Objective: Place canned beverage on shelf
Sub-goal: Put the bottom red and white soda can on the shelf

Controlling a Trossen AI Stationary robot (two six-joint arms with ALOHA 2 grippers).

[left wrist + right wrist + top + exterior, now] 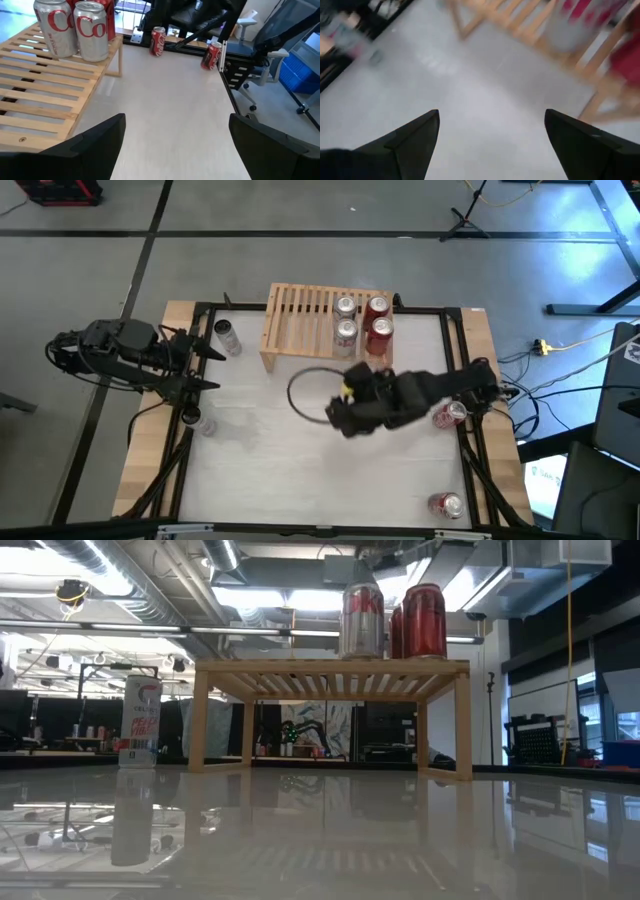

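On the rack: your low light-wood slatted shelf (305, 320) at the table's 12 o'clock carries two silver and two red cans (362, 322).
Right gripper (338, 418): mid-table, jaws wide, empty.
Left gripper (212, 368): at 9 o'clock, wide, empty.
Loose red cans (448, 415): at 3 to 5 o'clock.

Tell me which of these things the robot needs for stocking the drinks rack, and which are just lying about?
Part of the job:
- shelf, four cans already on it
- cans on the table: two silver cans, two red cans
- right pincer, open, empty, near the shelf
- left pincer, open, at the table's left edge

Just lying about:
- nothing on the table
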